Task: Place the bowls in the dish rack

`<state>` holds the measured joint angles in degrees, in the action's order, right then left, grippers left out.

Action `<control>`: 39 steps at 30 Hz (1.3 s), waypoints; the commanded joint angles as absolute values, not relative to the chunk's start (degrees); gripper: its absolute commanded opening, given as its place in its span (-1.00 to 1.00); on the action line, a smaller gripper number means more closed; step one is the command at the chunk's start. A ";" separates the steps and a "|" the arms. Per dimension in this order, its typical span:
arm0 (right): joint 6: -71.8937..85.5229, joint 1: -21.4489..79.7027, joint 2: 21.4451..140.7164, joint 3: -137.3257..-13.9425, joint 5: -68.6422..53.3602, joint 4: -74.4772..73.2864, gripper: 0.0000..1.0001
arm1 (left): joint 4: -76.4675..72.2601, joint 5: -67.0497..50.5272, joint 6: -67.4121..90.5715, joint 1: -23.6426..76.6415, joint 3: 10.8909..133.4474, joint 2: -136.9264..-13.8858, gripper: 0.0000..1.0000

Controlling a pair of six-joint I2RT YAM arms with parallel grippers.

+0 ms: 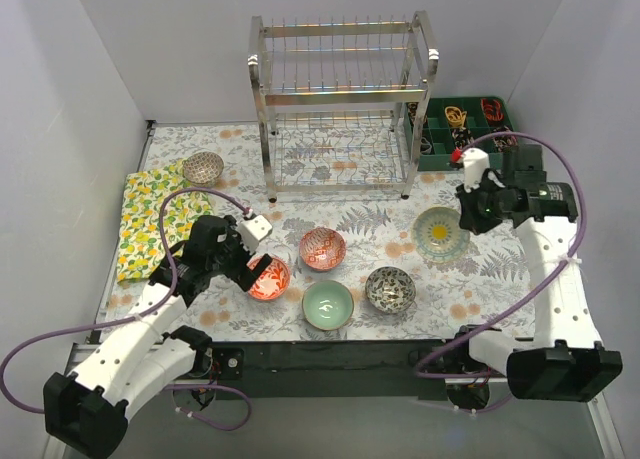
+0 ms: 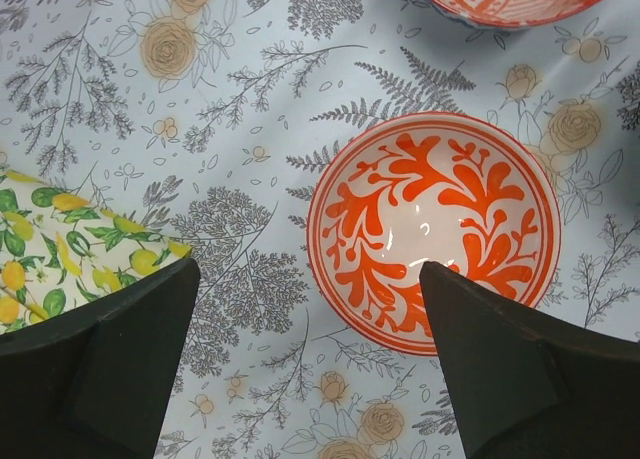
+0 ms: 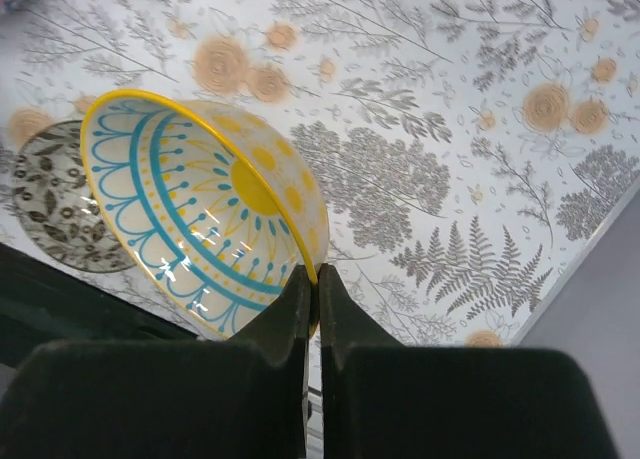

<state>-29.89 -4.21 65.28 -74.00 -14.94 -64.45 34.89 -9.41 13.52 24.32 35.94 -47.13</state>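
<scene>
My right gripper (image 3: pixel 318 279) is shut on the rim of the yellow-centred teal bowl (image 3: pixel 200 219) and holds it tilted above the table; it shows in the top view (image 1: pixel 440 233) too. My left gripper (image 2: pixel 310 279) is open above the table, one finger over the near edge of the orange-red bowl (image 2: pixel 432 229), which shows in the top view (image 1: pixel 268 277). On the table stand the pink-red bowl (image 1: pixel 322 248), the pale green bowl (image 1: pixel 327 304), the dark grey patterned bowl (image 1: pixel 389 288) and the grey speckled bowl (image 1: pixel 203 166). The chrome dish rack (image 1: pixel 342 104) stands at the back, with no bowls in it.
A green compartment tray (image 1: pixel 465 129) with small items sits at the back right. A lemon-print cloth (image 1: pixel 150 219) lies at the left, its corner also in the left wrist view (image 2: pixel 70 239). White walls enclose the table on three sides.
</scene>
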 commanded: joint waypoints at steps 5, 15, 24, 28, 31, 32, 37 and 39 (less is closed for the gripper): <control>-19.16 11.42 70.39 -87.25 -3.00 -64.16 -0.97 | 31.03 1.82 23.99 23.99 38.23 -43.51 0.93; -21.45 35.58 87.52 -100.99 10.08 -61.27 -0.97 | 27.42 7.30 29.18 20.40 36.30 -42.54 0.96; -11.69 46.40 93.24 -94.57 38.30 -43.09 -0.97 | 27.42 6.68 28.04 15.03 36.39 -43.77 0.96; -15.10 47.72 97.55 -95.71 46.92 -39.12 -0.97 | 28.04 6.07 27.60 14.42 35.51 -43.59 0.96; -18.70 48.16 99.66 -97.38 48.69 -36.49 -0.97 | 28.65 5.63 27.16 14.24 34.72 -43.24 0.96; -19.68 48.16 101.23 -97.99 49.47 -36.47 -0.97 | 28.74 5.45 26.98 14.24 34.46 -43.16 0.97; -29.43 49.75 109.50 -101.77 64.13 -34.73 -0.97 | 28.83 5.01 27.25 14.24 33.31 -42.72 0.96; -29.97 49.66 110.92 -103.09 64.43 -33.31 -0.97 | 28.92 4.66 27.25 14.24 32.96 -42.45 0.96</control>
